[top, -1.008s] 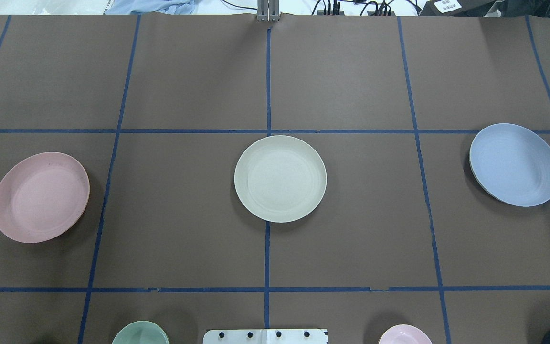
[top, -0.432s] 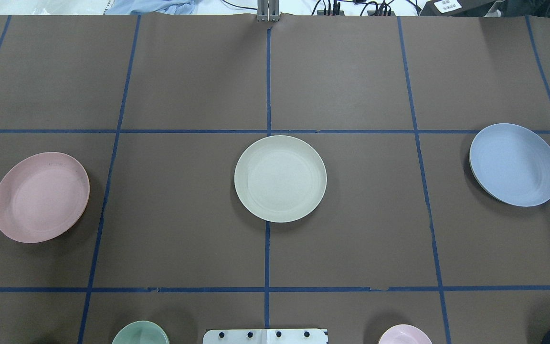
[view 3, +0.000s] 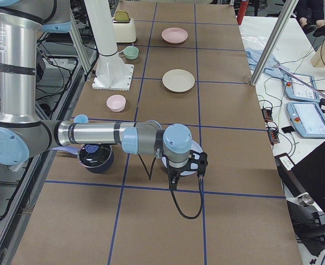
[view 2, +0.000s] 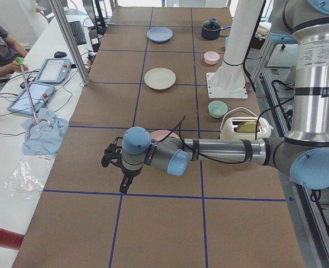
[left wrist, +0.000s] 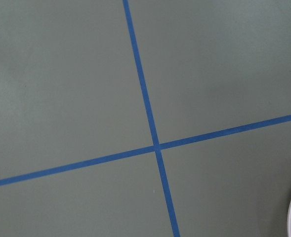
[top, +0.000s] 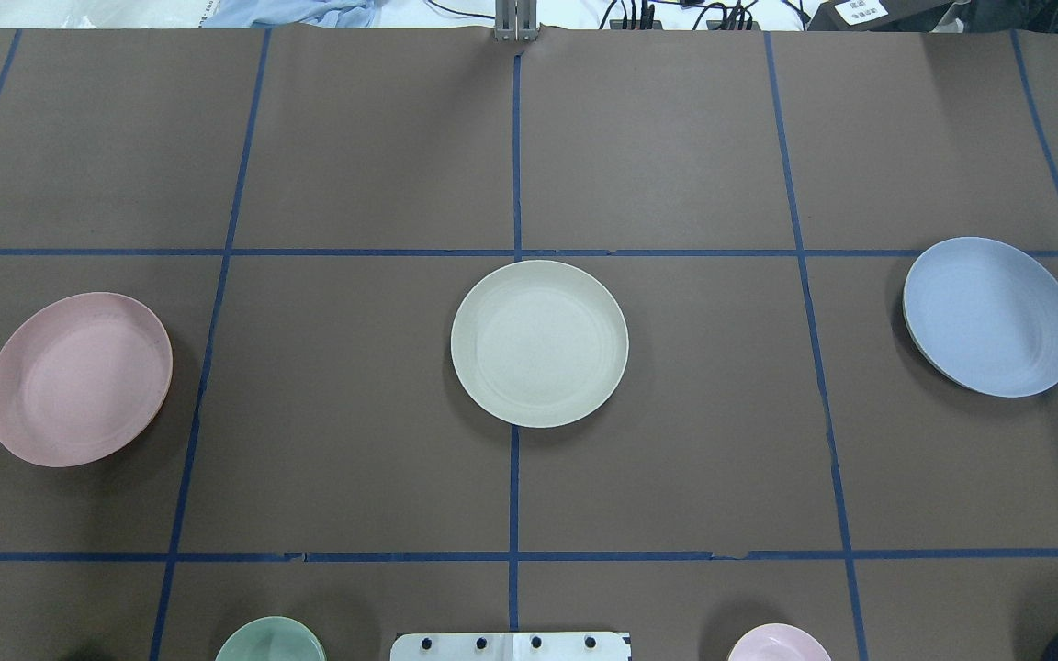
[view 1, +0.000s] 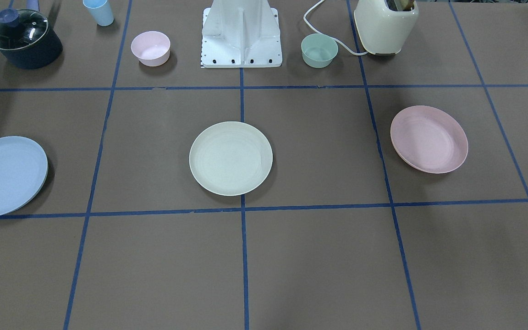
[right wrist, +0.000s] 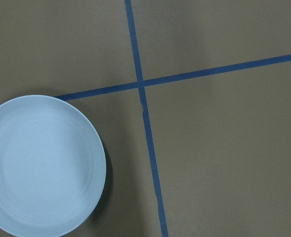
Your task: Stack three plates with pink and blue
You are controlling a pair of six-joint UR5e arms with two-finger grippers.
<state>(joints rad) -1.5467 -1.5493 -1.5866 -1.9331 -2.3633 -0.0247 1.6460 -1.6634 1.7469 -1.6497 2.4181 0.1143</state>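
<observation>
Brown-papered table [view 1: 319, 256], front view: cream-green plate [view 1: 230, 158] central, pink plate [view 1: 429, 139] and blue plate [view 1: 7, 175] well apart, unstacked; toaster [view 1: 385, 25] and pot [view 1: 23, 39] behind. Side views alone show left gripper [view 2: 111, 157] near pink plate, right gripper [view 3: 187, 165] by blue plate; claws of both: spread wide.

Brown table [top: 676, 138] gridded with blue tape [top: 516, 165]; cream-green plate [top: 539, 343], faintly ringed; pink plate [top: 79, 379] to its left, light-blue plate [top: 990, 317] to its right.

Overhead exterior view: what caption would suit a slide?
Pink plate, cream-green plate and light-blue plate lie apart in a row on the taped table.
</observation>
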